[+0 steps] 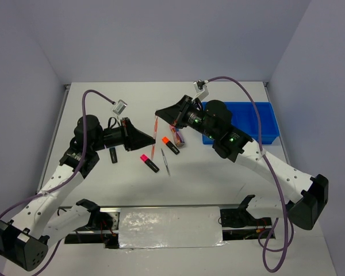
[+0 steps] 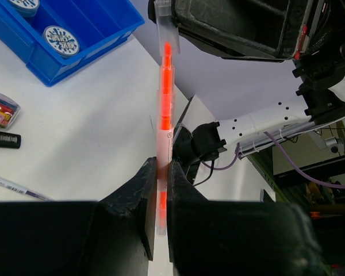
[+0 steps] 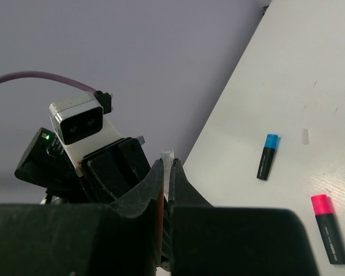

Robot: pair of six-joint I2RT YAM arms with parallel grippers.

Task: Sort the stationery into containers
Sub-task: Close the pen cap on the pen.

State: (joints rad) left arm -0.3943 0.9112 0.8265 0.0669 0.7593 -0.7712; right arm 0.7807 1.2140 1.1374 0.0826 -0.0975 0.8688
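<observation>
Jaws of the left gripper [image 2: 161,172] pinch narrowly on the middle of a thin pink pen [image 2: 165,92], and the right gripper [image 3: 165,169] is clamped tight on one end. The pen hangs above the tabletop [image 1: 207,178], apart from the blue tray [image 1: 267,123] that holds two tape rolls [image 2: 61,39]. Highlighters [image 1: 149,163] lie farther from that tray.

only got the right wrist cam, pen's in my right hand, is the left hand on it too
Observer: Yes, the left hand clamps the pen near its middle.
Operator: anything in the tray
Observer: Two tape rolls lie in the blue tray.
Operator: i see blue and pink highlighters, any more
Observer: An orange-capped highlighter lies outside the tray too.
</observation>
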